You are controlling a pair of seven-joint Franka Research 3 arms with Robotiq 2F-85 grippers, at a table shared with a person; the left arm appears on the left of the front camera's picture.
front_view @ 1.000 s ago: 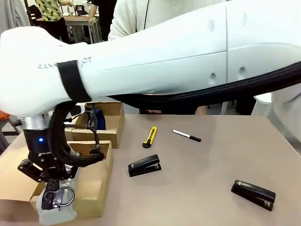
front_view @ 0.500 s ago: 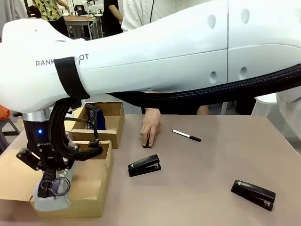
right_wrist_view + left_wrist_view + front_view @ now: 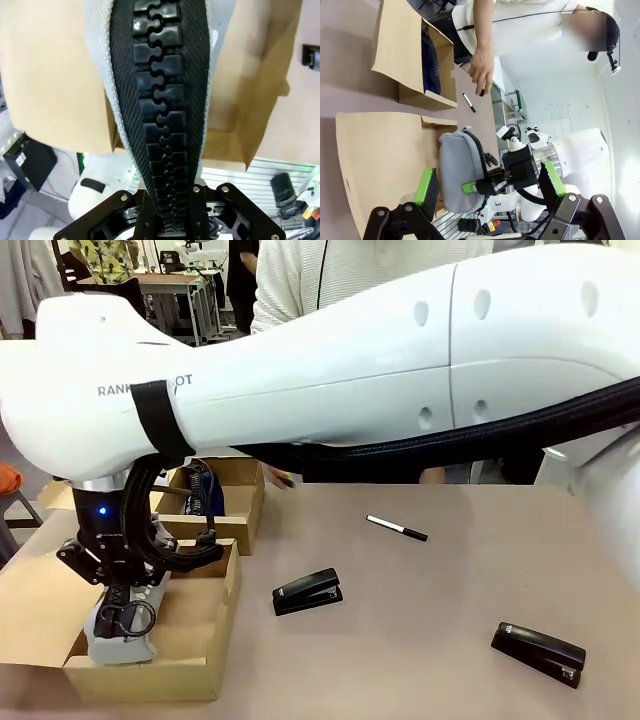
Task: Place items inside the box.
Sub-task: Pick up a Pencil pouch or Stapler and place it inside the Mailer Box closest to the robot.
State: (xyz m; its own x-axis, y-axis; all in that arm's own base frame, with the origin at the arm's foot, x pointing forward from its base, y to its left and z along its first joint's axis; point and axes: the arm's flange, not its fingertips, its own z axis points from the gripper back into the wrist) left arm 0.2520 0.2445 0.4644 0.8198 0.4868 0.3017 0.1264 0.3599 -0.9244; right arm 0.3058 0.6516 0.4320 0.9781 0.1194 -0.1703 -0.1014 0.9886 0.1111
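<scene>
My right gripper (image 3: 122, 608) is shut on the top of the grey zip pouch (image 3: 120, 640), which hangs upright inside the near cardboard box (image 3: 205, 650). Up close, the pouch's black zip (image 3: 165, 120) runs between my right gripper's fingers (image 3: 172, 212). My left gripper (image 3: 487, 192) stands open, off to the side of the pouch (image 3: 457, 170). A black stapler (image 3: 307, 591) lies mid-table and another stapler (image 3: 538, 652) at the right front. The black-and-white pen (image 3: 397, 528) lies farther back. The person's hand (image 3: 481, 70) holds the yellow knife.
A second cardboard box (image 3: 232, 502) with a dark blue thing inside stands behind the near box. The right arm's white link (image 3: 400, 350) spans the upper picture and hides much of the person behind the table. A person stands at the far side.
My right gripper carried the pouch back and deeper into the near box. The person's hand reached to the yellow knife, lifted it off the table and drew back towards the far box.
</scene>
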